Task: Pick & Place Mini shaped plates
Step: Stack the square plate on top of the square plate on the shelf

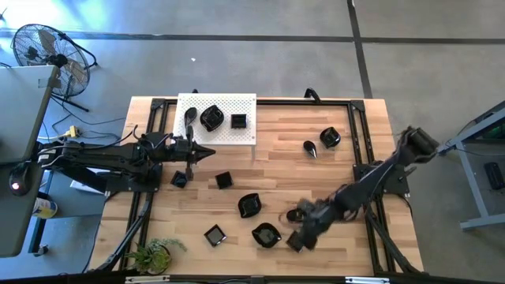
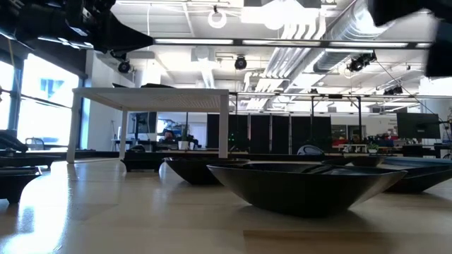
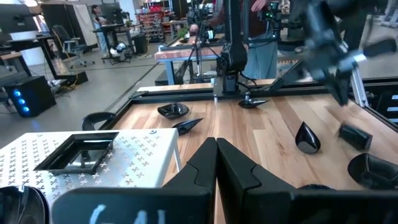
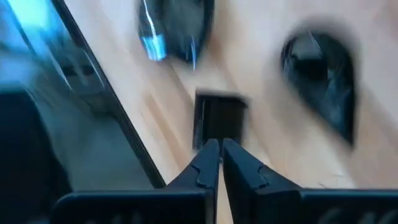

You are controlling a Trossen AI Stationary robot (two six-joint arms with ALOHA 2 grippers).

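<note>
Right gripper (image 4: 219, 144): fingers pinched together, apparently on the rim of a small square plate (image 4: 219, 117), low over the tabletop (image 1: 331, 181), probably for lifting.
Left gripper (image 3: 216, 144): closed, empty, waiting beside the white board (image 1: 245, 134).
Other plates: three on the board, the rest scattered.

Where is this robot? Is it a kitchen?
Not a kitchen; probably a big workshop or lab. There are bare ceiling pipes, a concrete floor with a standing fan, and desks with computer gear behind the table.
</note>
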